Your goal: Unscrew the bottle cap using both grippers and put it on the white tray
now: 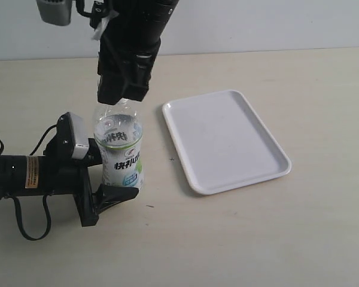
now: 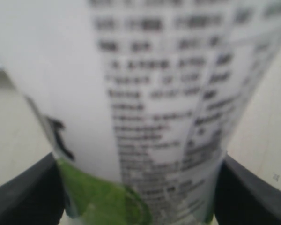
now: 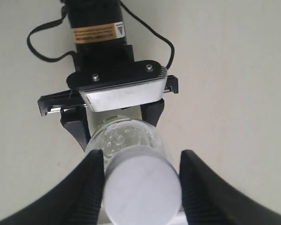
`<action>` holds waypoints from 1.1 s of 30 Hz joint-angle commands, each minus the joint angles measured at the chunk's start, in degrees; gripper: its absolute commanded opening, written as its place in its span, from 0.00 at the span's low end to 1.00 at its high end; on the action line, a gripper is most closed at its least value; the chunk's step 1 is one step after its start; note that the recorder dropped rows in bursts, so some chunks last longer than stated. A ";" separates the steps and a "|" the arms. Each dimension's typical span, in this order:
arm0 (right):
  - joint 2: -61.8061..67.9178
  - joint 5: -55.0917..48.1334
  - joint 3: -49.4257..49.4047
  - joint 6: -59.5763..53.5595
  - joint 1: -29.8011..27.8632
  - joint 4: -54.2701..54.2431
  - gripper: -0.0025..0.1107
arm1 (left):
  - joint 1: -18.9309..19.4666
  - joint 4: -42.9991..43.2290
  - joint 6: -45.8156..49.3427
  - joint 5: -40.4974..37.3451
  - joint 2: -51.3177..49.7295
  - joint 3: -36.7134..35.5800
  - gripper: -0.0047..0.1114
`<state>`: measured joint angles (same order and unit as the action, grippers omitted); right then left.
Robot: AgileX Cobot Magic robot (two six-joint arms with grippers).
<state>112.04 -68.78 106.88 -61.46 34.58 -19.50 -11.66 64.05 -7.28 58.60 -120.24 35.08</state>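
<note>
Right gripper (image 3: pixel 142 185) clamps bottle cap (image 3: pixel 140 190), left gripper (image 2: pixel 138 199) bottle (image 1: pixel 119 158); white tray (image 1: pixel 227 140) nearby.

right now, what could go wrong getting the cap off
1. The left hand grips the bottle on its label, below the cap, so the bottle may turn or tilt with the twist.
2. The fingers of the right hand flank the cap, but how tightly cannot be seen; they may slip.
3. The tray sits apart, so a weakly held cap could drop on the way.
</note>
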 commanded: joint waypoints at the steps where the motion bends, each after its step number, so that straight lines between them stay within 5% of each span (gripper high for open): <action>1: -0.39 -0.43 0.37 -15.01 0.01 1.92 0.02 | -0.13 0.14 -0.64 0.22 0.53 0.16 0.04; 9: -0.39 -0.28 0.37 -15.97 0.01 2.54 0.04 | -0.13 0.14 -0.64 0.22 0.53 0.16 0.04; 18: -0.39 -0.01 0.37 -12.29 0.01 2.54 0.45 | -0.13 0.24 -0.64 0.22 0.53 0.16 0.04; 24: -0.39 0.52 0.37 -9.06 0.01 -1.03 0.53 | -0.13 0.36 -0.64 0.22 0.53 0.16 0.04; 33: -4.80 3.57 0.37 16.91 0.01 -2.99 0.58 | -0.13 0.48 -0.64 0.22 0.53 0.16 0.04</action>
<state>109.08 -67.38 107.00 -54.33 34.58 -21.87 -11.66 64.37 -7.67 58.41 -120.24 35.12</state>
